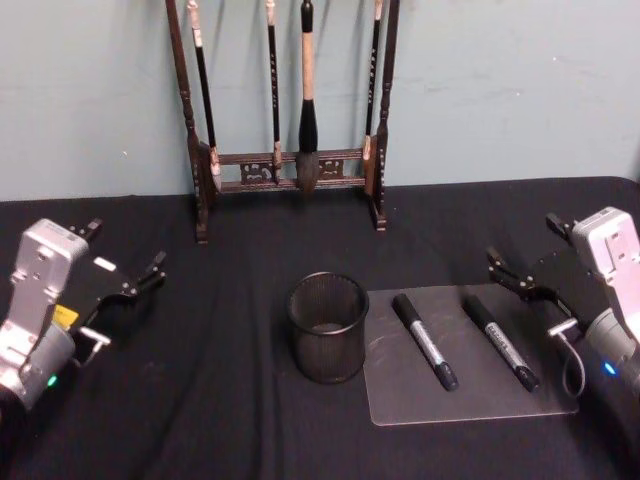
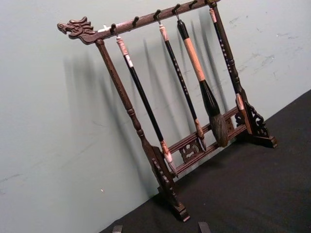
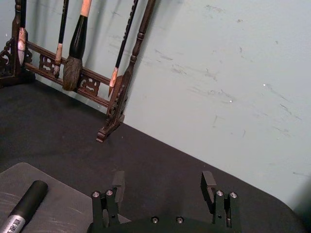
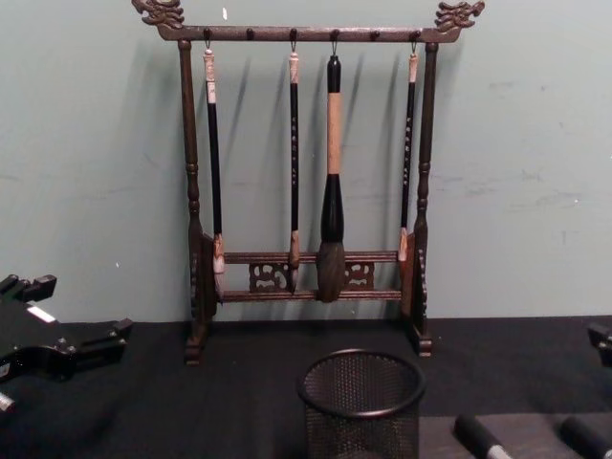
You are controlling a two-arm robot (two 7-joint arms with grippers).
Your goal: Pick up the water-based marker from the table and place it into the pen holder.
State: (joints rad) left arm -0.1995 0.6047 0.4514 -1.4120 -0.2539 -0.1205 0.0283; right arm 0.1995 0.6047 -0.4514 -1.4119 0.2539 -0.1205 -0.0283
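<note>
Two alike black markers with white labels lie on a grey mat (image 1: 400, 395): one marker (image 1: 424, 340) nearer the pen holder, the other marker (image 1: 499, 341) to its right. I cannot tell them apart. The pen holder (image 1: 327, 325) is a black mesh cup standing just left of the mat, also low in the chest view (image 4: 361, 406). My left gripper (image 1: 125, 248) hovers open at the left, far from the cup. My right gripper (image 1: 524, 242) hovers open just right of the mat, empty, with its fingers spread in the right wrist view (image 3: 163, 182) and a marker end (image 3: 24, 208) nearby.
A tall dark wooden brush rack (image 1: 290, 160) with several hanging brushes stands at the back against the teal wall, behind the cup. The black tablecloth (image 1: 200, 400) is bare at the front left.
</note>
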